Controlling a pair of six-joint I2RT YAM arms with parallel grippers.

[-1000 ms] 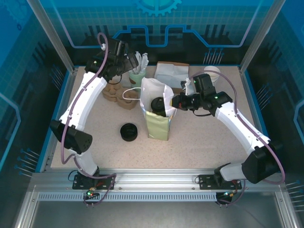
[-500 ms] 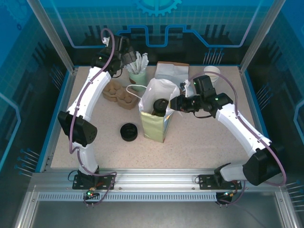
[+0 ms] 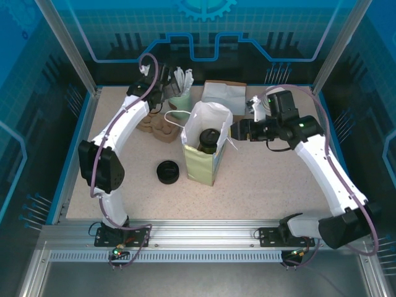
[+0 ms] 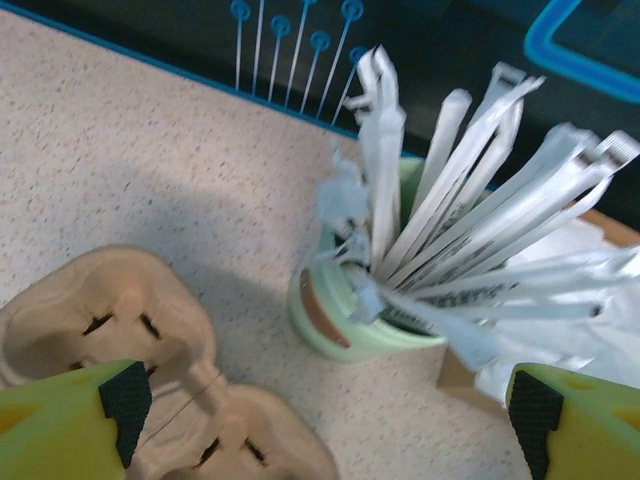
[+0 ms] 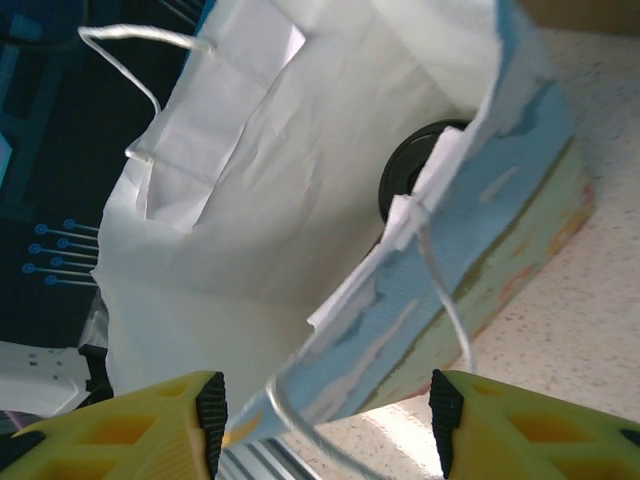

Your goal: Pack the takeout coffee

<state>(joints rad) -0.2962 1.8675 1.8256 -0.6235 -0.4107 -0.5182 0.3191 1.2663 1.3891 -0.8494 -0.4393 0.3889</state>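
Figure. Packing station, seen from above and from both wrists. The takeout coffee (image 3: 208, 140) stood inside the open paper bag (image 3: 201, 170) at mid-table. Its round black lid (image 5: 410, 180) faced up, and part of its brownish side showed below the lid, inside the bag's white lining (image 5: 260, 200).

Handling (judged): a small paper cup is light and its thin wall yields to a squeeze. Whether it was filled could not be told, so it was best treated as a liquid load and kept upright. The press-fit lid could pop off if pinched or lifted. The sound hold was across the side wall just below the lid, reached from above through the bag mouth. The bag was itself soft, creased and easily tipped. Its white cord handles (image 5: 120, 40) offered the natural hold for lifting bag and cup together.

The right gripper (image 5: 328, 410) hovered just right of the bag mouth, its fingers spread and holding nothing. One handle loop hung between them in the wrist view. The left gripper (image 4: 328, 405) was also spread and unloaded, and it hovered at the far left.

Other containers:
- Below the left gripper, a pale green cup (image 4: 350, 320) was packed with paper-wrapped straws or stirrers (image 4: 470, 190).
- A moulded pulp cup carrier (image 4: 120, 310) lay beside that cup with its wells unfilled.
- A low black stack of lids (image 3: 167, 171) sat left of the bag, apart from it.
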